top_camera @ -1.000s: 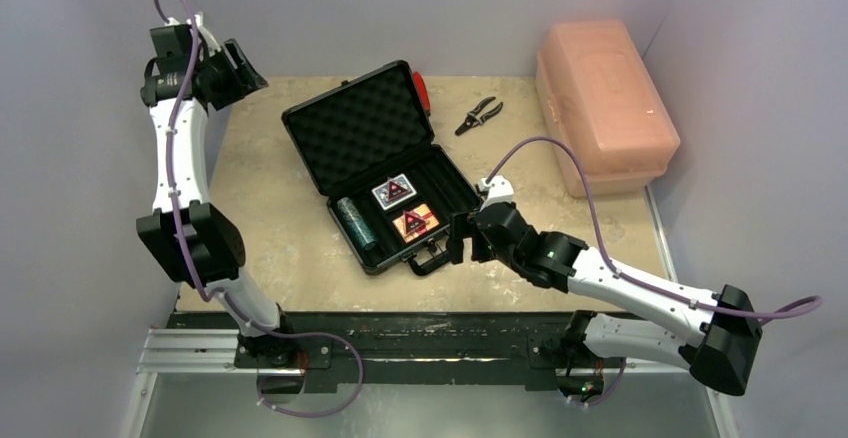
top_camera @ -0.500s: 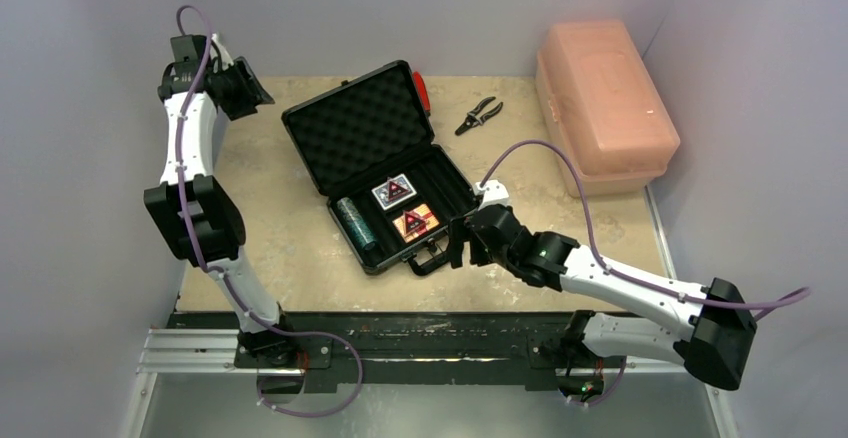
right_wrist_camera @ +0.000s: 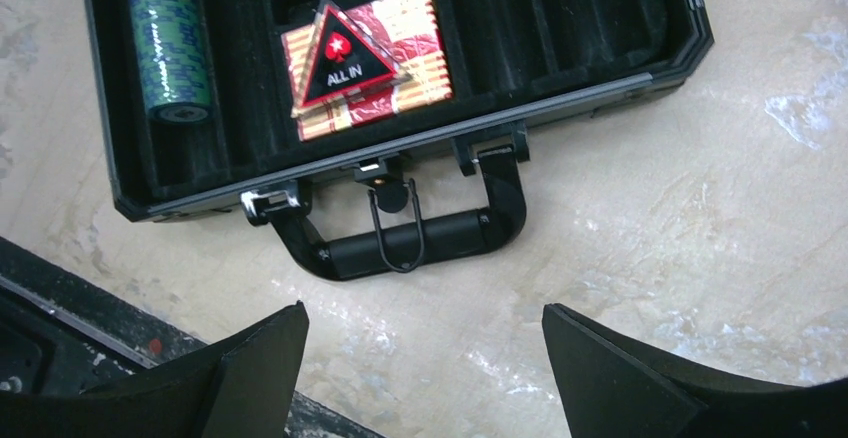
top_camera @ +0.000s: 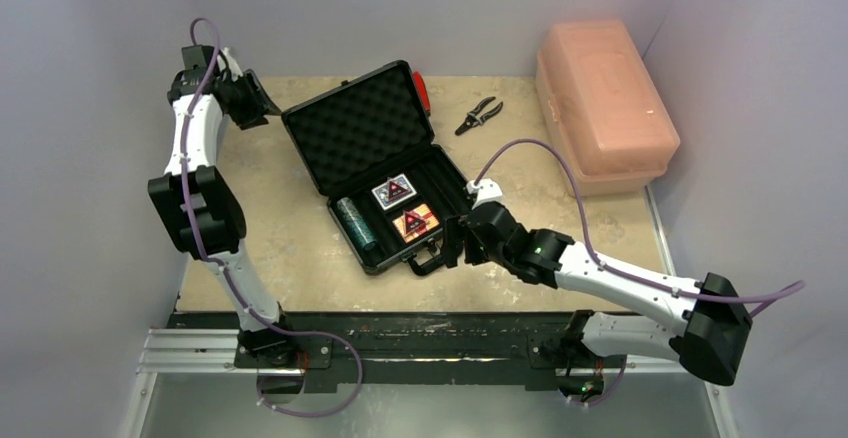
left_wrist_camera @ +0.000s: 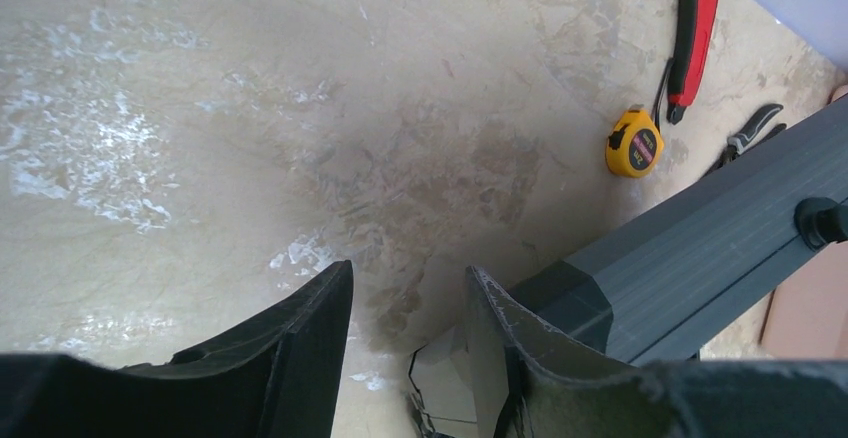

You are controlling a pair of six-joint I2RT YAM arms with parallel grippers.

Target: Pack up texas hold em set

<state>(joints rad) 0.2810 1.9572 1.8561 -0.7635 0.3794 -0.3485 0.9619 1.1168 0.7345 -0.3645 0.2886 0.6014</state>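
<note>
The black briefcase [top_camera: 362, 128] lies open mid-table, its foam-lined lid tilted back. In its base sit a teal chip roll [top_camera: 352, 220], a blue deck [top_camera: 392, 193] and an orange-red deck [top_camera: 415, 222], each deck with a red-black triangle on top. My left gripper [top_camera: 262, 108] is open and empty behind the lid's far left corner; the lid's grey outer shell [left_wrist_camera: 700, 248] shows beside its right finger [left_wrist_camera: 510, 338]. My right gripper [right_wrist_camera: 425, 323] is open wide and empty, just in front of the case handle [right_wrist_camera: 400, 238], apart from it. The chip roll [right_wrist_camera: 165, 33] and orange-red deck [right_wrist_camera: 365, 58] show above.
A large pink plastic box [top_camera: 603, 106] stands at the back right. Pliers [top_camera: 480, 115] and a red-handled tool [top_camera: 422, 90] lie behind the case. A yellow tape measure [left_wrist_camera: 633, 143] lies behind the lid near the red-handled tool [left_wrist_camera: 695, 28].
My left gripper has swung right and down toward the lid's far left corner. My right gripper has barely moved in front of the case handle.
</note>
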